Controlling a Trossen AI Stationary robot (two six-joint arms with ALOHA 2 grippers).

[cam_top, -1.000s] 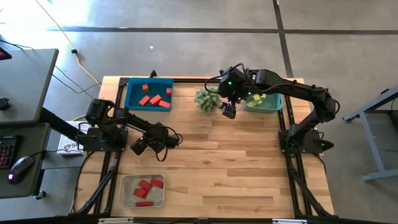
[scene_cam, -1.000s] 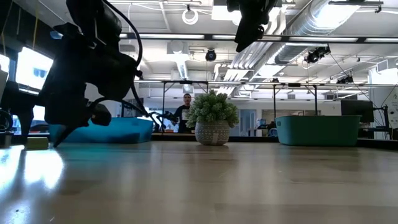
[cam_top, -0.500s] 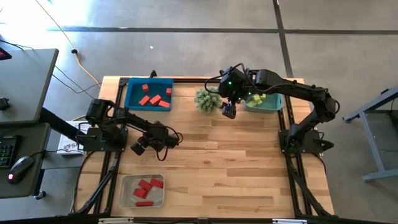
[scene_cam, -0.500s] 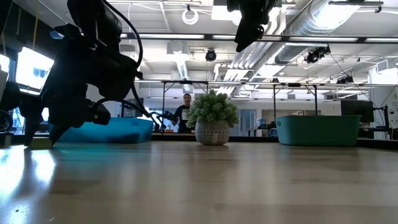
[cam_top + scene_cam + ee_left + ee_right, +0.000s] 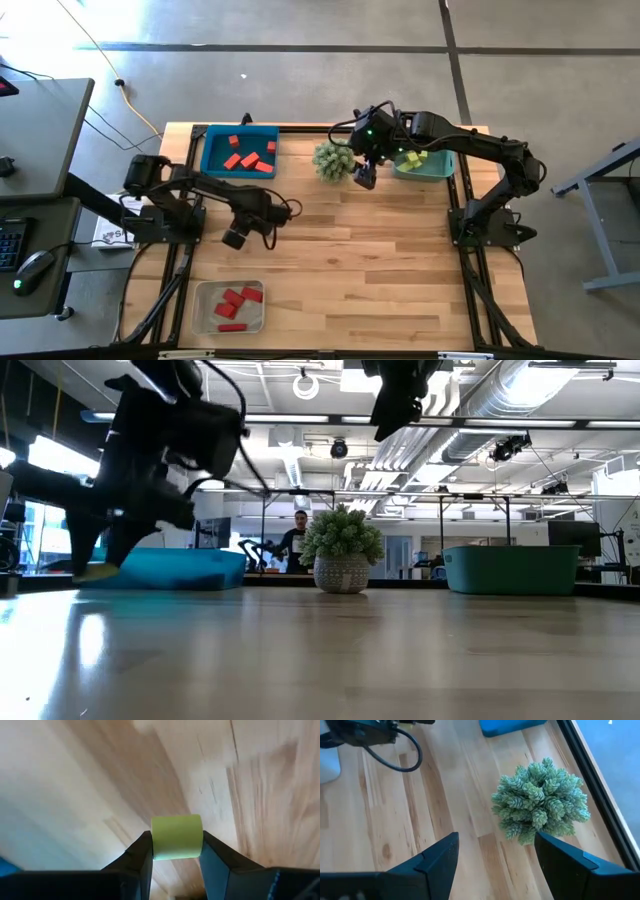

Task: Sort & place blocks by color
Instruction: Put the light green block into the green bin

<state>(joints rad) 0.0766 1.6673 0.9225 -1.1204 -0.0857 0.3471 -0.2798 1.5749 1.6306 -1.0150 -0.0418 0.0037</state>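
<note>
The left claw (image 5: 176, 854) pinches a yellow-green block (image 5: 176, 836) just above the wooden surface (image 5: 380, 260), while the right claw (image 5: 364, 179) hangs spread beside the plant (image 5: 331, 159).

No writing, label, brand or number can be read anywhere in these views.

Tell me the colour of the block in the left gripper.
Yellow-green. The block sits clamped in the left gripper, clearest in the left wrist view.
</note>
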